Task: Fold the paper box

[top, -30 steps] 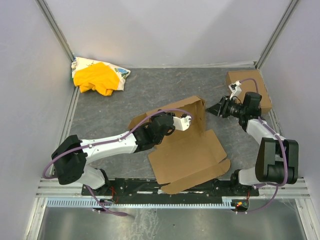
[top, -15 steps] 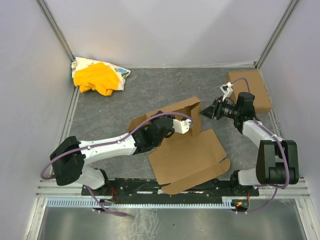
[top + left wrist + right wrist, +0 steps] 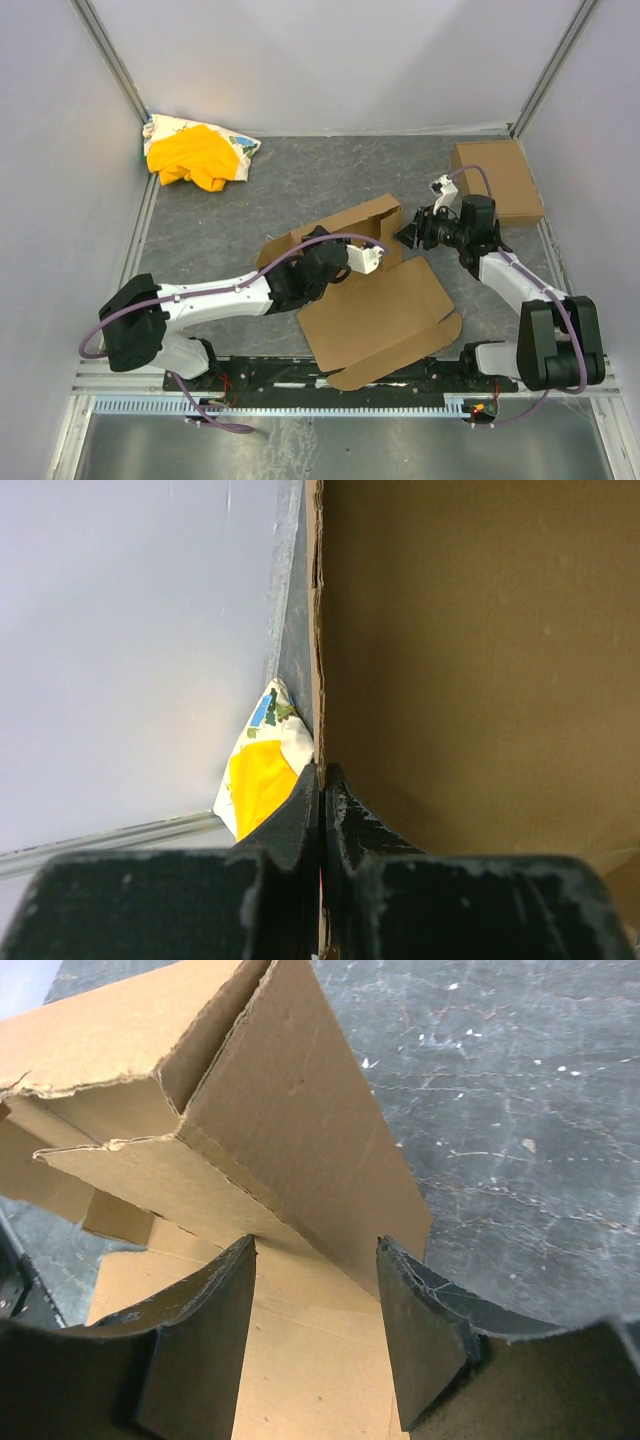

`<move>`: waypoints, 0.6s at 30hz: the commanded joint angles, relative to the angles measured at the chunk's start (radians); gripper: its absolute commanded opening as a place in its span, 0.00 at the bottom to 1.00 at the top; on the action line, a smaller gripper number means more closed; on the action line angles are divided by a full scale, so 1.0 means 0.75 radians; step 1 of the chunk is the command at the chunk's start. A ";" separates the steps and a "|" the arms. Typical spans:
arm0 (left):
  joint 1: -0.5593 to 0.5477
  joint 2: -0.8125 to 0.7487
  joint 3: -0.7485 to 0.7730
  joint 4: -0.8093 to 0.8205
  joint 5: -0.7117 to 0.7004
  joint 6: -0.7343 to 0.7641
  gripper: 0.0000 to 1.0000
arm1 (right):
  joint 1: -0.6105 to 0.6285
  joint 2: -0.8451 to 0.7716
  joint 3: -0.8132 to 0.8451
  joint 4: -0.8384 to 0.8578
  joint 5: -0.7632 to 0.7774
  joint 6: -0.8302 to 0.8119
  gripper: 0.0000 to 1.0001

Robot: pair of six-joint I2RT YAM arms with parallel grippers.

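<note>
Top view: paper box (image 3: 385, 315) lies mid-desk (image 3: 300, 180), close to the arm bases. Its big panel lies flat and its far wall section stands raised. The left end effector (image 3: 372, 258) reaches in from the left onto that raised section. The right end effector (image 3: 410, 232) sits at the section's right end, fingers parted. A smaller folded cardboard box (image 3: 497, 180) is far right, well apart. A yellow cloth (image 3: 195, 155) is in the far-left corner.

Left wrist: the left end effector (image 3: 321, 785) is clamped on a thin cardboard edge of the paper box (image 3: 480, 660). Its fingers (image 3: 295, 815) are pressed together with only the sheet between them. The panel fills the right half of the view, and the yellow cloth (image 3: 250, 790) shows behind.

Right wrist: the right end effector (image 3: 315, 1250) has its jaws apart and grips nothing. The raised corner of the paper box (image 3: 290, 1130) is just ahead of its fingers (image 3: 205, 1340), and a flap's lower edge runs down toward the gap. Grey desk (image 3: 520, 1110) shows on the right.
</note>
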 commanded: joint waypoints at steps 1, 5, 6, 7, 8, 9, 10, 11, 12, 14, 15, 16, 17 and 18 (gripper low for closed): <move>-0.033 -0.022 -0.003 0.015 -0.003 0.084 0.04 | 0.010 -0.096 -0.020 0.042 0.155 -0.039 0.60; -0.058 -0.018 -0.026 0.041 -0.054 0.132 0.04 | 0.014 -0.109 -0.032 0.054 0.164 -0.034 0.60; -0.069 -0.017 -0.034 0.053 -0.062 0.141 0.04 | 0.017 -0.103 -0.034 0.065 0.157 -0.029 0.60; -0.076 -0.018 -0.042 0.060 -0.068 0.146 0.04 | 0.020 -0.097 -0.036 0.076 0.152 -0.021 0.59; -0.084 -0.019 -0.048 0.066 -0.070 0.146 0.04 | 0.024 -0.093 -0.037 0.095 0.146 -0.014 0.58; -0.090 -0.018 -0.054 0.071 -0.075 0.144 0.03 | 0.031 -0.095 -0.046 0.111 0.144 -0.010 0.58; -0.095 -0.018 -0.056 0.072 -0.076 0.142 0.03 | 0.036 -0.100 -0.056 0.130 0.143 -0.010 0.58; -0.100 -0.020 -0.060 0.076 -0.078 0.139 0.03 | 0.042 -0.114 -0.069 0.149 0.145 -0.010 0.58; -0.104 -0.021 -0.062 0.078 -0.079 0.136 0.03 | 0.047 -0.126 -0.082 0.169 0.149 -0.010 0.58; -0.111 -0.021 -0.064 0.088 -0.080 0.135 0.03 | 0.060 -0.145 -0.098 0.200 0.156 -0.011 0.58; -0.117 -0.019 -0.064 0.095 -0.081 0.137 0.03 | 0.066 -0.149 -0.102 0.210 0.159 -0.014 0.58; -0.120 -0.020 -0.067 0.100 -0.079 0.140 0.03 | 0.073 -0.150 -0.106 0.219 0.162 -0.015 0.58; -0.125 -0.019 -0.068 0.105 -0.079 0.143 0.03 | 0.079 -0.148 -0.105 0.218 0.165 -0.018 0.58; -0.126 -0.014 -0.070 0.108 -0.080 0.145 0.03 | 0.084 -0.146 -0.105 0.212 0.176 -0.023 0.58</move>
